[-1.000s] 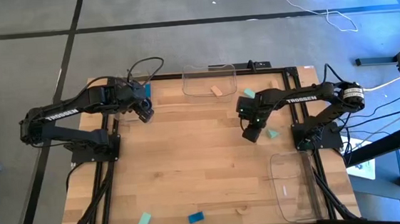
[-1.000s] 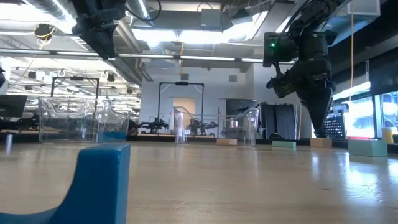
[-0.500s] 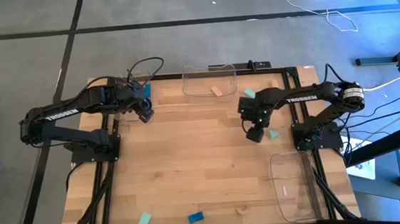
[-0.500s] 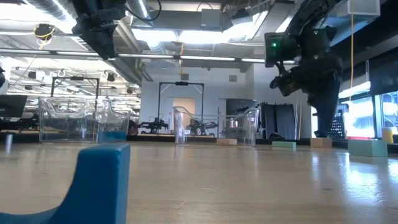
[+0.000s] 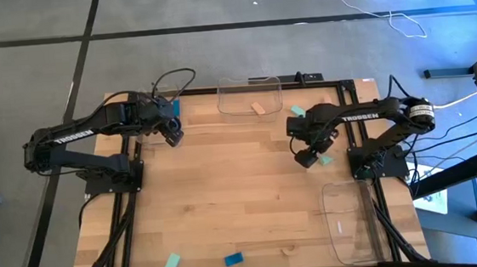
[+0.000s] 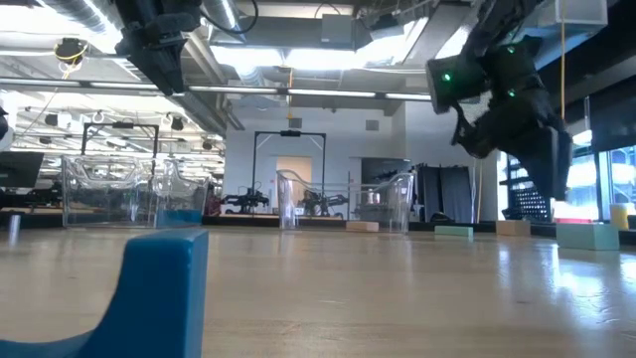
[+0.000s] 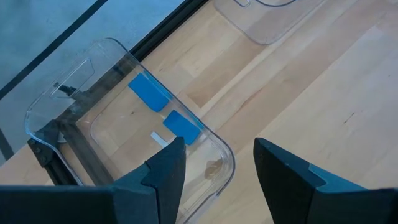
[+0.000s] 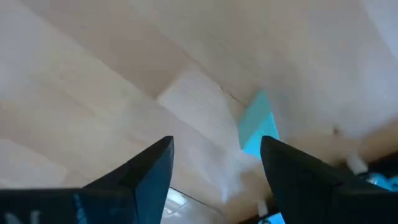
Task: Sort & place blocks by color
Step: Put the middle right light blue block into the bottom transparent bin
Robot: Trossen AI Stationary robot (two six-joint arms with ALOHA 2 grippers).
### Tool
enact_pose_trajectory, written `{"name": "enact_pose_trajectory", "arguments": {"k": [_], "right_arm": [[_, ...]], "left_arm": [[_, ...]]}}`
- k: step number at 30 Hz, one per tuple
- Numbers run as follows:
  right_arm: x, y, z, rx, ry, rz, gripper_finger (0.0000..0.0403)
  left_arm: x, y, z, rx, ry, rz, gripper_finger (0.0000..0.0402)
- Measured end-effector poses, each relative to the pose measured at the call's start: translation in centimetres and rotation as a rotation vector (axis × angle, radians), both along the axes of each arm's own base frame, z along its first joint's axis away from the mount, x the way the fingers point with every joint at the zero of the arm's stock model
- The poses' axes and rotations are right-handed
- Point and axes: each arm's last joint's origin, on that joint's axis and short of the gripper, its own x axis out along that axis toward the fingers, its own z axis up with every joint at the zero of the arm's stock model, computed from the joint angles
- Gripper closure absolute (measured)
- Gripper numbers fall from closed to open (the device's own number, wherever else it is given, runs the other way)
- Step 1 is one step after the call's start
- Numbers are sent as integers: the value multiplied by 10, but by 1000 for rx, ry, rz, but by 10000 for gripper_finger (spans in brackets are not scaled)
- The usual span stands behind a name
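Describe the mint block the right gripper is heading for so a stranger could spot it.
Start at the right gripper, open above the table's right side. Just beyond its fingers lies a mint green block on bare wood. Unlike the other mint block beside the far clear tray, it sits under the arm.

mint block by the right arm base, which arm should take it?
Right. The right gripper hangs open just beside the mint block, which shows between its fingers in the right wrist view. The left gripper is far across the table, open above the tray holding two blue blocks.
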Motion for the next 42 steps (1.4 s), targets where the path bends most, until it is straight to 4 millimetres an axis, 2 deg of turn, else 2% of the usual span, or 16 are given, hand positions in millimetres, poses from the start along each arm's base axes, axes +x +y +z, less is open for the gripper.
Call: {"name": "enact_pose_trajectory", "arguments": {"k": [6, 15, 33, 37, 42], "right_arm": [[-12, 3, -14, 0, 72, -26, 162], [-20, 3, -25, -47, 115, -40, 162], [-31, 6, -59, -67, 47, -150, 163], [-33, 6, -61, -69, 54, -176, 187], [-32, 6, -62, -71, 43, -203, 244]], "left_arm": [[0, 0, 0, -1, -1, 0, 221], [0, 0, 0, -1, -1, 0, 221], [0, 0, 0, -2, -3, 2, 221], [1, 0, 0, 0, -9, 2, 221], [1, 0, 0, -1, -9, 2, 221]]}}
